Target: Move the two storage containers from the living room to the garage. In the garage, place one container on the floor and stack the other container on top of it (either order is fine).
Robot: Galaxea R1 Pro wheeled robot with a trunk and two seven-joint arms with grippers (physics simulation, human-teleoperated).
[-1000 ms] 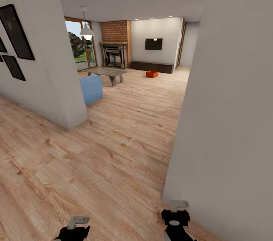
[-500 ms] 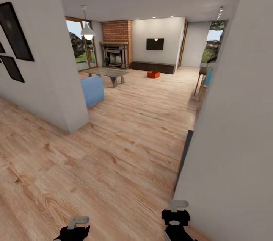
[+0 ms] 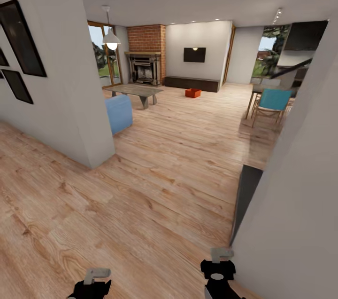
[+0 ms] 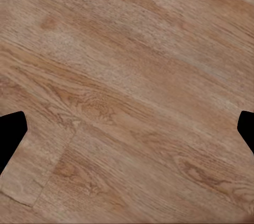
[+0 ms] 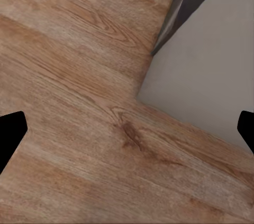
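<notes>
1. A living room (image 3: 188, 115) with a light wood-plank floor (image 3: 141, 195) is laid out ahead, and a brick fireplace (image 3: 146, 54), a wall TV (image 3: 194, 54) and a long dark cabinet (image 3: 191, 83) are seen at its far end.
2. One small orange-red storage container (image 3: 193, 93) is spotted on the planks just in front of that cabinet, well away from the robot; at this range its walls and bottom cannot be made out, and whether it is one bin or two cannot be told.
3. Nearer, a blue sofa (image 3: 119, 113) is passed on the left and a white wall corner (image 3: 291, 205) sits close on the right.
4. That corner is judged the main hazard: the right gripper (image 5: 127, 129) hangs just beside it and could be clipped if the base is steered tight.
5. The left gripper (image 4: 127, 129) hangs over bare planks; both sets of fingers are spread wide, nothing held.
</notes>
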